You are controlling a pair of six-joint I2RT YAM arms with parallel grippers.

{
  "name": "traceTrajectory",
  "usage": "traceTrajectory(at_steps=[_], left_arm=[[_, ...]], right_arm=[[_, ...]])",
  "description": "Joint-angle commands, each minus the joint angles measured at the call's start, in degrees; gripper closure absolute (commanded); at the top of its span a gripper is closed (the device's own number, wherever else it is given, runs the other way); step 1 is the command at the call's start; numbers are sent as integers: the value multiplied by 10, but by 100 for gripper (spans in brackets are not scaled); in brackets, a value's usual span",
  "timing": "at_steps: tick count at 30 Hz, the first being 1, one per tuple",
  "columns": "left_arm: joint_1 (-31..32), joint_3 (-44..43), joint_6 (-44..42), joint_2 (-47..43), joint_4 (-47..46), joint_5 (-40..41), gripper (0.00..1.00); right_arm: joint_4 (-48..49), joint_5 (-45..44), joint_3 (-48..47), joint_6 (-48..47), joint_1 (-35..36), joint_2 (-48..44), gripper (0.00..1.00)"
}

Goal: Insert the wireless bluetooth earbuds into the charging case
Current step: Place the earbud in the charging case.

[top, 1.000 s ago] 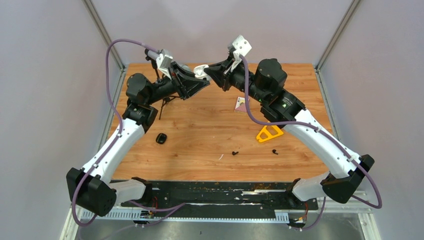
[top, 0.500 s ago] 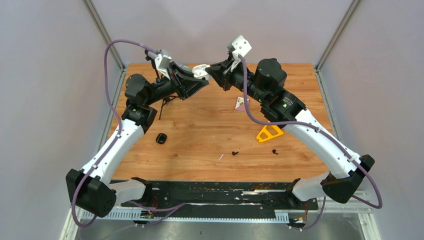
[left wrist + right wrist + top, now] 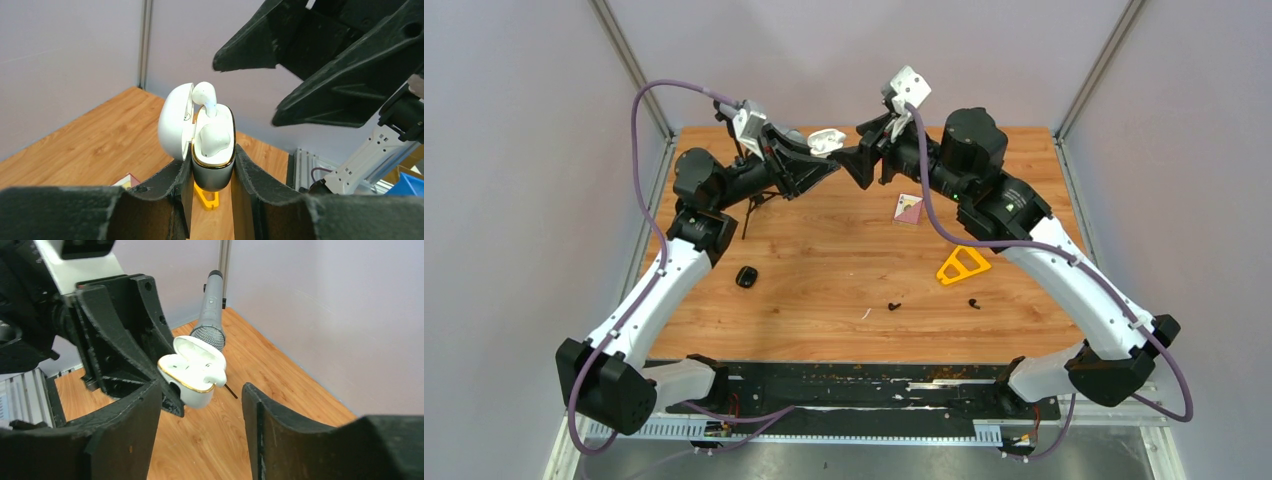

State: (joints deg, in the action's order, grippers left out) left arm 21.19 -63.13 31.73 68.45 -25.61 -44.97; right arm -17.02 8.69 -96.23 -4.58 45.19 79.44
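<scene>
Left fingers (image 3: 170,195) clamp the charging case (image 3: 214,172); right fingers (image 3: 285,430) stand wide beside it. Your white earbud (image 3: 205,95), proud of the case, looks light and slick: press its bulb.

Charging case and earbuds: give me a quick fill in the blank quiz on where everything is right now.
1. The left claw grips the charging case, whose lid is ____.
2. The right claw, jaws apart, holds ____.
3. The earbud sticking up out of the case is ____ in colour.
4. The two earbuds lying on the table are ____.

Missing words: open; nothing; white; black.
</scene>
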Motion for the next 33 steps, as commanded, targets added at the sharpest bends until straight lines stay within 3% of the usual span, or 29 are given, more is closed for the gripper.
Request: traceTrajectory(at_steps=[1, 8, 14, 22, 33], left_arm=[[-7, 5, -18, -19, -24, -10, 100], [-7, 43, -59, -30, -56, -72, 100], [-7, 76, -74, -48, -78, -118, 100], [-7, 107, -77, -75, -80, -133, 100], [-6, 112, -87, -74, -65, -141, 100]], right_arm=[[-116, 45, -78, -10, -13, -11, 37], [-171, 226, -96, -4, -137, -16, 32], [-299, 323, -166, -92, -154, 65, 33], [-312, 307, -140, -101, -153, 81, 41], [-300, 305, -165, -91, -125, 100, 43]])
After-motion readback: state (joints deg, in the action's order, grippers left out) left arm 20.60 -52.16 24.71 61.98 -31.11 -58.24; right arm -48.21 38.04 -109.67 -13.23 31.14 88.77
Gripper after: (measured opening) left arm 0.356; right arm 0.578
